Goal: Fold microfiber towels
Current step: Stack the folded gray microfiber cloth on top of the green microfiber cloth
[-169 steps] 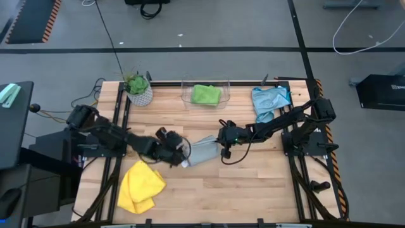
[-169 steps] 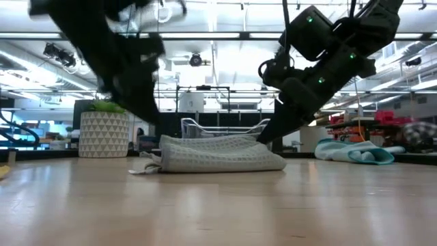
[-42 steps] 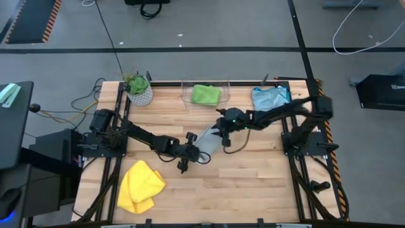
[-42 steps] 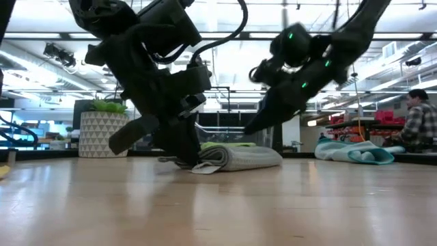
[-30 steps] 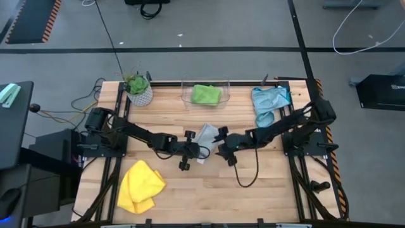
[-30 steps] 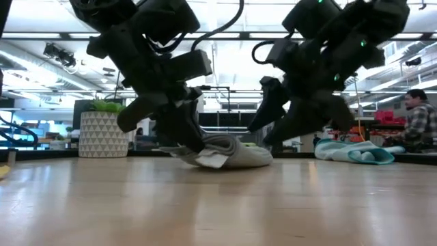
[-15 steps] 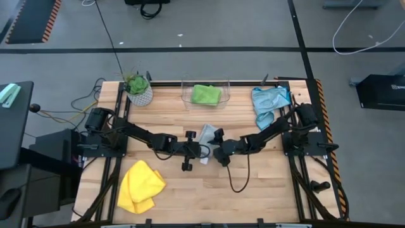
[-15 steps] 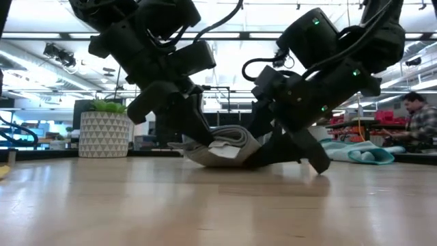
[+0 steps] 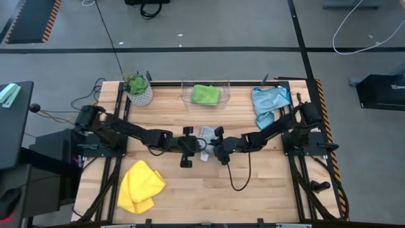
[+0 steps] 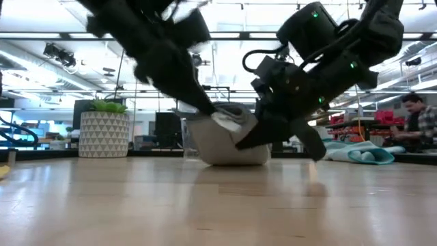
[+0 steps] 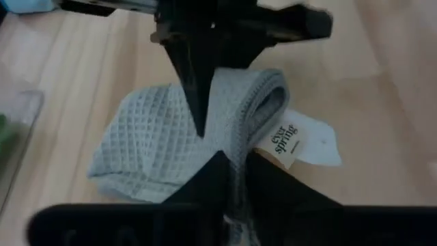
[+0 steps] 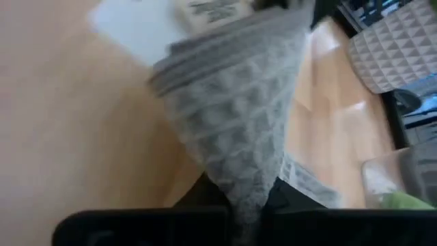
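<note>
Pale grey waffle-weave microfiber towel point(image 9: 207, 135) sits folded at frame centre in the high view, pinched between both grippers: left gripper point(image 9: 192, 141) narrow on its left edge, right gripper point(image 9: 218, 143) clamped on its right edge, equally near.

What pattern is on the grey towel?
A waffle weave on the grey towel, clearest in the left wrist view.
</note>
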Robot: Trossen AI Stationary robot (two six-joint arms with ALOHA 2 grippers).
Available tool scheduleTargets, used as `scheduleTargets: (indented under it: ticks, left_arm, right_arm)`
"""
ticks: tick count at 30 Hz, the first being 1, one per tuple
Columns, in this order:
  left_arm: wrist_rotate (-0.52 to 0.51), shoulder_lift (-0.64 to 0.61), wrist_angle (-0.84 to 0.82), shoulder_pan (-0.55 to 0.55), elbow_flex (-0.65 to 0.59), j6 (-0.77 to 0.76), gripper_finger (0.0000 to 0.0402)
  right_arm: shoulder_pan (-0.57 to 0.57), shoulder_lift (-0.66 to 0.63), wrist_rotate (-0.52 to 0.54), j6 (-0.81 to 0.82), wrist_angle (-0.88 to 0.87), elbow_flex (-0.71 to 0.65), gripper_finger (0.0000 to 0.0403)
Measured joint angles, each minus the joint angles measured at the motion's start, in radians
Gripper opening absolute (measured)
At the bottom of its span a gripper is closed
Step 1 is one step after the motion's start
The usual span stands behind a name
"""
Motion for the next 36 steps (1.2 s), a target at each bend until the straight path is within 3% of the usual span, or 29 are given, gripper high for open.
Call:
scheduleTargets:
  ticks: [3,8,14,22,31,36]
  left_arm:
    - [0.001,-0.079,-0.04,-0.001,-0.015,-0.053,0.0126]
    - [-0.052,-0.218,-0.008,0.006,-0.147,-0.13,0.0205]
    - [-0.078,-0.343,0.235,0.07,-0.331,-0.144,0.0233]
    - [-0.014,-0.456,0.271,0.202,-0.409,-0.083,0.0211]
    - [0.065,-0.455,0.328,0.312,-0.471,-0.065,0.0188]
    - [0.099,-0.454,0.345,0.334,-0.471,-0.054,0.0189]
  right_arm:
    - [-0.02,-0.07,-0.001,0.007,-0.059,-0.002,0.0027]
    - [-0.102,-0.234,-0.019,0.033,-0.19,0.009,0.0028]
    - [-0.209,-0.341,-0.067,0.029,-0.526,0.205,0.0025]
    - [-0.412,-0.231,-0.13,-0.055,-0.903,0.597,0.0026]
    - [-0.615,-0.023,-0.119,-0.181,-1.063,0.902,0.0027]
    - [-0.675,0.133,-0.233,-0.206,-1.378,1.137,0.0027]
